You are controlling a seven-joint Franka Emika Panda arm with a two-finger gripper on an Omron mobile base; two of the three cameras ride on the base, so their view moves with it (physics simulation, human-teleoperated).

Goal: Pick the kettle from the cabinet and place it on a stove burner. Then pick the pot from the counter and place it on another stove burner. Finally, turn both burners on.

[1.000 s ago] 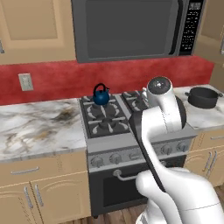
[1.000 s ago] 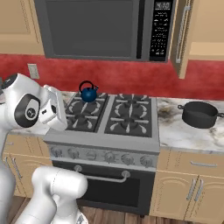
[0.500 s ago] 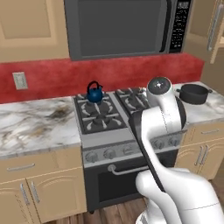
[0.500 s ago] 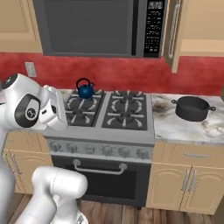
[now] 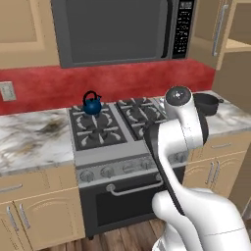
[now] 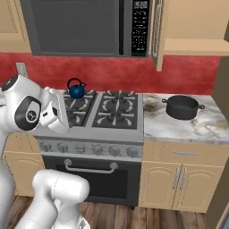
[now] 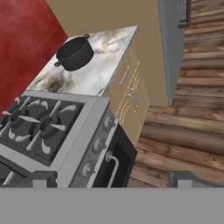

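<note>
Kettle (image 5: 91,104) on rear-left burner (image 5: 92,113), upright. Pot (image 6: 181,107) on marble worktop (image 6: 197,126) at 3 o'clock from range (image 6: 96,138), well apart. Arm hides part of front-right burner in left base view. End effector (image 7: 109,181) released, empty, tips cut off. Cabinet (image 6: 188,27) door open; red backsplash, wood floor.

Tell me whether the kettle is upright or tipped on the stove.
Upright: the kettle sits level on the rear-left burner, black handle arching over its top.
</note>
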